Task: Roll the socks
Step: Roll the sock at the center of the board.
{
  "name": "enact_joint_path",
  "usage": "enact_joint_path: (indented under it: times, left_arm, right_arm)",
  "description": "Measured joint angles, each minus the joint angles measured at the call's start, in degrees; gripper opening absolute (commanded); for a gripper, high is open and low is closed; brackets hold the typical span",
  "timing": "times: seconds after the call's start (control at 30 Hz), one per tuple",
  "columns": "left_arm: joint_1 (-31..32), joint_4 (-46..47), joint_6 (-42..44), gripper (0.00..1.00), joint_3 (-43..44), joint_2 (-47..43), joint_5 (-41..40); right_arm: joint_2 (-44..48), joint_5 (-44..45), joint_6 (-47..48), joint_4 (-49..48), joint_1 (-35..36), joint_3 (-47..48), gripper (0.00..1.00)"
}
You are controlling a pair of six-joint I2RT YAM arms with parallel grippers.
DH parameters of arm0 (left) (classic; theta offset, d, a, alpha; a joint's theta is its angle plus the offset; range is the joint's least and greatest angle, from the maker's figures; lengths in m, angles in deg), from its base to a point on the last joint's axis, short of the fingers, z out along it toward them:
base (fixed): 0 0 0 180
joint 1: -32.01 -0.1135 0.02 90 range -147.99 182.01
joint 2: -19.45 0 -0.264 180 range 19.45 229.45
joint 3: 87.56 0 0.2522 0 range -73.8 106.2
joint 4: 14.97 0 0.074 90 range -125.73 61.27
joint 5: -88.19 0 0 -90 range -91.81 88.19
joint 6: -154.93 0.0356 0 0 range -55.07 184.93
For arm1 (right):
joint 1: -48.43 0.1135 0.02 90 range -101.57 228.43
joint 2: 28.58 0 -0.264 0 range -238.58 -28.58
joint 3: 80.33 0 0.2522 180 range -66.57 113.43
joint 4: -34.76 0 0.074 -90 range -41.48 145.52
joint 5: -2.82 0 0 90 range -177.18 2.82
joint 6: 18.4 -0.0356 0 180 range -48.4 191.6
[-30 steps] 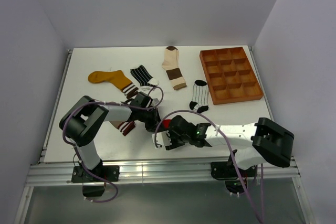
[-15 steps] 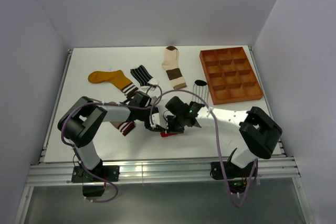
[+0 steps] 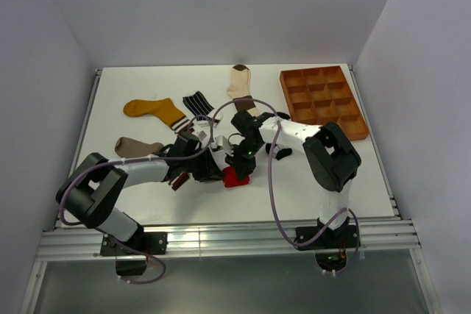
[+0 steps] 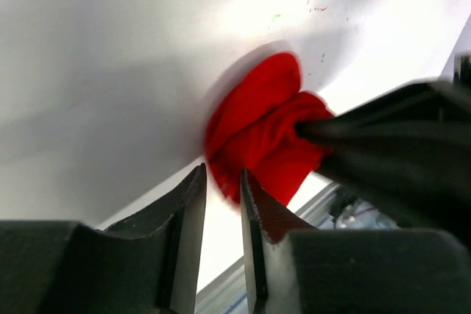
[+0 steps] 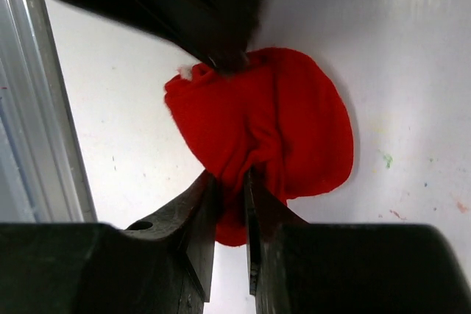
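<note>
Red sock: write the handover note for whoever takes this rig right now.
Left pincer: slightly open right by the red sock, not holding it.
Right pincer: shut on one edge of it.
Red sock: bunched between the two at the table's front centre, not a tidy roll yet.
Lying flat and unrolled: mustard sock, taupe sock, black-white striped sock, cream-and-brown sock, and pinstriped sock, which is partly under the right arm.
Done: no finished roll.
Left: finish the red sock, then roll the other five.
</note>
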Motion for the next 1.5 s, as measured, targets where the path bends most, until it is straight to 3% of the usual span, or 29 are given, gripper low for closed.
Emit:
enact_joint_path:
  times: [0.2, 0.37, 0.57, 0.87, 1.17, 1.5]
  left_arm:
    - [0.11, 3.43, 0.59, 0.38, -8.13, -8.50, -5.64]
    - [2.08, 7.52, 3.37, 0.55, -11.85, -14.32, -11.63]
    - [6.45, 16.13, 9.11, 0.58, -12.41, -17.55, -17.11]
    - [9.73, 26.29, 16.06, 0.55, -10.67, -7.91, -17.86]
    - [10.60, 34.86, 16.61, 0.53, -10.82, -0.87, -15.61]
    - [10.60, 39.39, 15.87, 0.40, -11.45, 2.14, -13.86]
  right_arm:
    - [-4.48, -1.68, 0.02, 6.23, -1.86, 5.20, 0.21]
    - [-8.57, -2.36, 0.02, 11.23, -2.03, 10.01, 0.21]
    - [-12.70, -3.93, -0.24, 16.15, -2.49, 14.56, 0.22]
    - [-18.62, -6.45, -1.64, 23.04, -3.69, 20.98, 0.22]
    - [-19.71, -6.82, -3.93, 24.13, -4.22, 22.03, 0.22]
    - [-20.44, -6.86, -7.63, 24.09, -5.05, 22.23, 0.22]
